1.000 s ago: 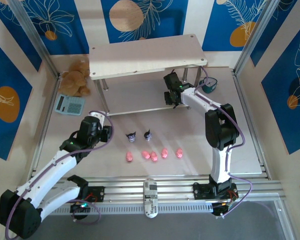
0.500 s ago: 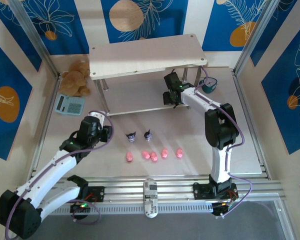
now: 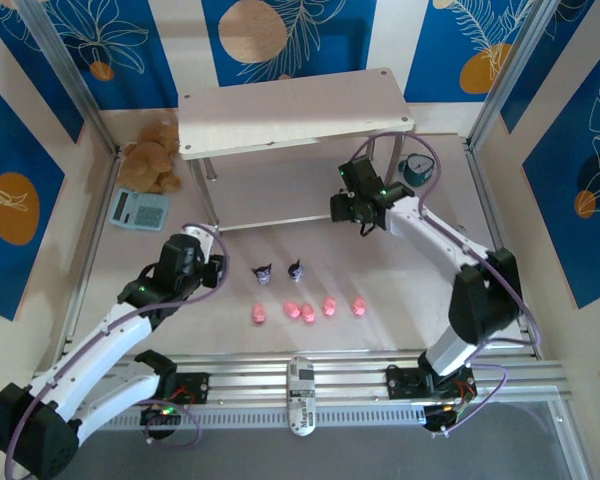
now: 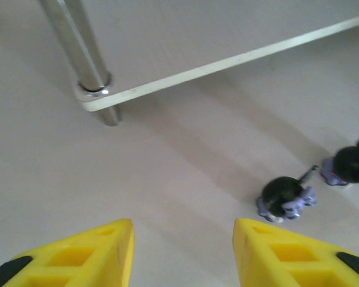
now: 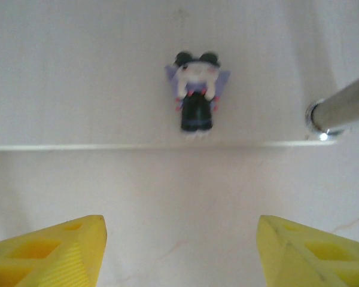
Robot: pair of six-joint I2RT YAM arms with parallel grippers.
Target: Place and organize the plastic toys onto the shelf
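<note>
Just behind the shelf (image 5: 78, 84) edge, a figurine (image 5: 195, 98) seemingly stands; right pincer (image 5: 180, 236) apart.

Top camera looks down; close, low wrist cameras apparently face the shelf (image 3: 295, 110).

Blue wall panels (image 3: 330, 40) with white leaf outlines and orange discs, split by cream stripes, stand beyond the right gripper (image 3: 340, 208) and outward of the left gripper (image 3: 216, 270). Silver frame posts (image 3: 72, 75) rise at the corners. The pale tabletop (image 3: 380, 280) beneath both is unevenly lit.
</note>
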